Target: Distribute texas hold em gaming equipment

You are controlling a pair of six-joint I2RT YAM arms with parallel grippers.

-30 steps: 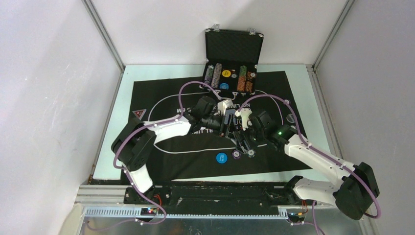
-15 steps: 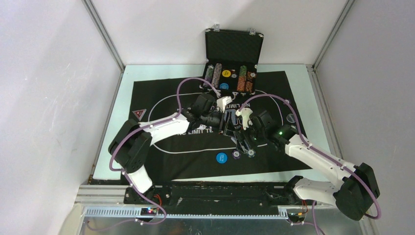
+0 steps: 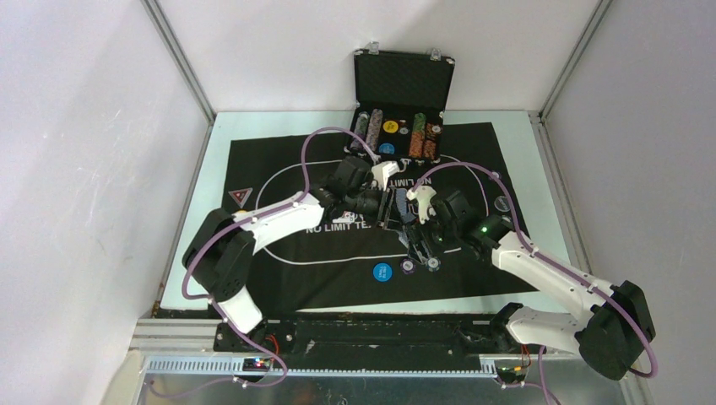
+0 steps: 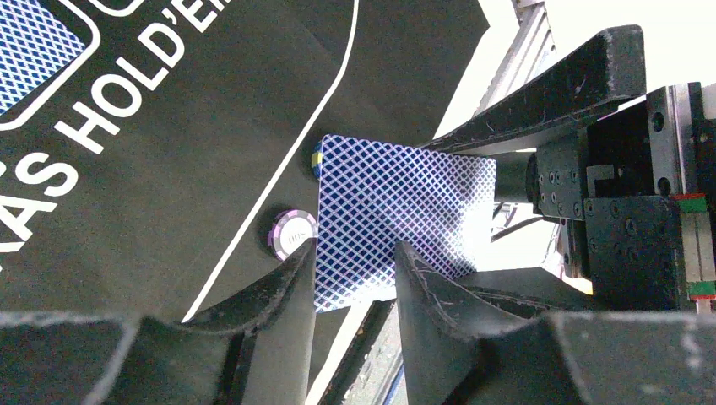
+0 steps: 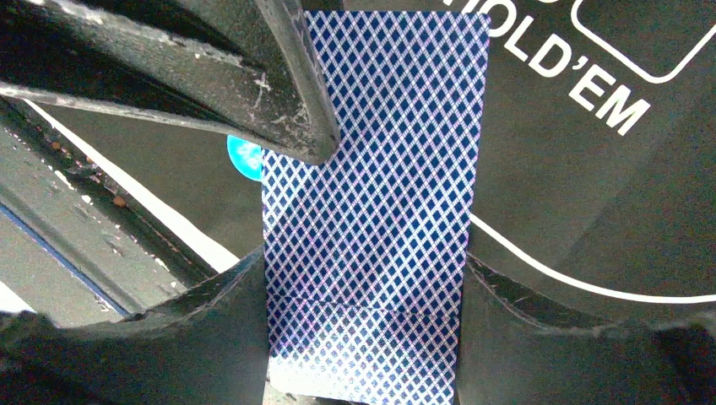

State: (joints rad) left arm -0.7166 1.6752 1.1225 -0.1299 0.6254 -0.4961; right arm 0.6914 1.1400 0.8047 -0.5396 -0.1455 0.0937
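A stack of blue-backed playing cards [image 5: 367, 253] fills the gap between the fingers of my right gripper [image 5: 365, 291], which is shut on it above the middle of the black mat [image 3: 279, 278]. My left gripper [image 4: 355, 270] meets it from the left. Its jaws stand partly apart, with the near edge of the top card [image 4: 397, 211] showing between them. One left finger [image 5: 253, 93] lies across the corner of the stack. On the mat below lie a purple chip [image 4: 293, 234] and a blue round button [image 3: 382, 272]. Another card [image 4: 34, 42] lies face down in a printed box.
A black hard case [image 3: 404, 80] stands open at the mat's far edge, with rows of chips [image 3: 397, 135] inside. A red triangular marker [image 3: 240, 197] lies on the mat's left side and a round chip [image 3: 502, 203] near its right edge. Both grippers crowd the centre.
My left gripper's jaws have narrowed around the edge of the top card, and the left arm has shifted slightly toward the far side. The right gripper has stayed put with the cards.
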